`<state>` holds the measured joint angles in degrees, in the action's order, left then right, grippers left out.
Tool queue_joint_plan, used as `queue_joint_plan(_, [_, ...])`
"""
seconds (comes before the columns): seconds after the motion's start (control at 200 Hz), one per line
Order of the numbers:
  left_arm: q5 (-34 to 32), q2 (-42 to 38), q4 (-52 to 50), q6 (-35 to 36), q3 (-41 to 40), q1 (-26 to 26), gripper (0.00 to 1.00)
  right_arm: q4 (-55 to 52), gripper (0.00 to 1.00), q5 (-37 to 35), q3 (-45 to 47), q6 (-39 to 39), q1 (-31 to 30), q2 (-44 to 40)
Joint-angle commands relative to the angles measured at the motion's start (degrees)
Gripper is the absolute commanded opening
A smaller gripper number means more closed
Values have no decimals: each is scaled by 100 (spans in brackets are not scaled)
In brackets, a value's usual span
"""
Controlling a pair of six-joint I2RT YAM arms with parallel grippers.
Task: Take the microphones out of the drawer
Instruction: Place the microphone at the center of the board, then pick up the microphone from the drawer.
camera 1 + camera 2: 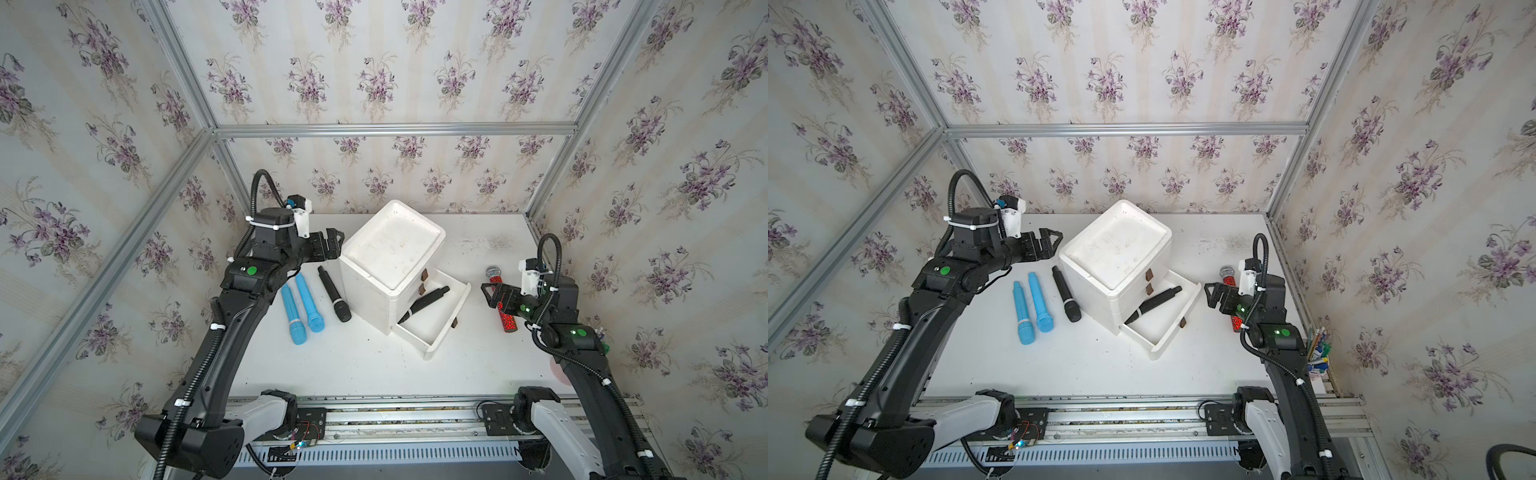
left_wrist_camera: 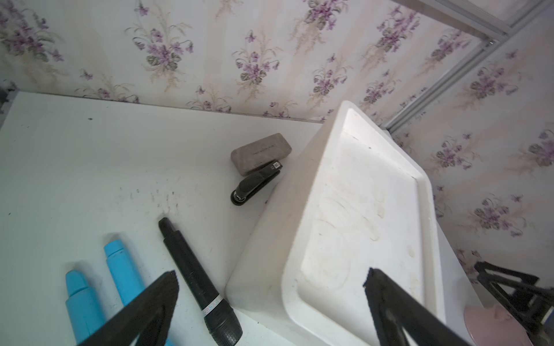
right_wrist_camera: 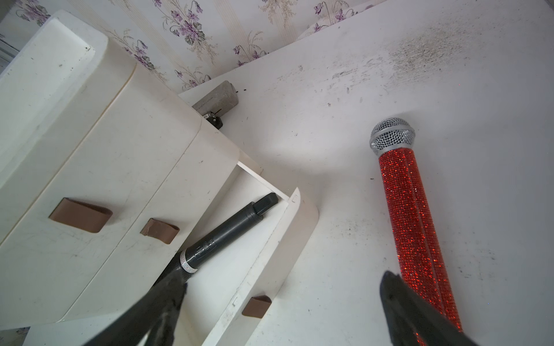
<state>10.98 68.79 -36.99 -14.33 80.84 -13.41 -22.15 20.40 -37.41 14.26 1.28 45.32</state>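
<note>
A white drawer chest [image 1: 390, 245] stands mid-table, angled, with its bottom drawer [image 1: 449, 328] pulled out toward the front right. A black microphone [image 1: 424, 303] lies slantwise inside the drawer, its head end under the chest body; the right wrist view shows the microphone [image 3: 227, 230] too. My left gripper [image 1: 330, 245] hovers open at the chest's upper left corner, holding nothing, as the left wrist view [image 2: 271, 277] confirms. To the right of the drawer my right gripper [image 1: 490, 296] is open and empty, its jaws spread wide by the drawer's brown handle [image 3: 256, 305].
Left of the chest lie another black microphone [image 1: 334, 299] and two blue ones [image 1: 293, 313] [image 1: 309, 303]. A red glitter microphone [image 3: 413, 224] lies under my right gripper. Behind the chest sit a grey case [image 2: 260, 152] and a black stapler [image 2: 254, 187]. A pen cup [image 1: 1318, 353] stands far right.
</note>
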Motion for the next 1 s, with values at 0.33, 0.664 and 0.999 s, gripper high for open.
queue_joint_plan(0.33, [148, 462, -825, 1657, 877, -2143, 99, -322, 100, -264, -131, 33, -5, 161])
queue_joint_plan(0.664, [175, 1520, -1028, 2170, 1436, -3454, 99, -672, 100, -124, -271, -46, -94, 358])
queue_joint_plan(0.999, [-529, 2579, -1117, 2470, 1816, -4209, 99, -1182, 100, 643, -678, -232, -198, 768])
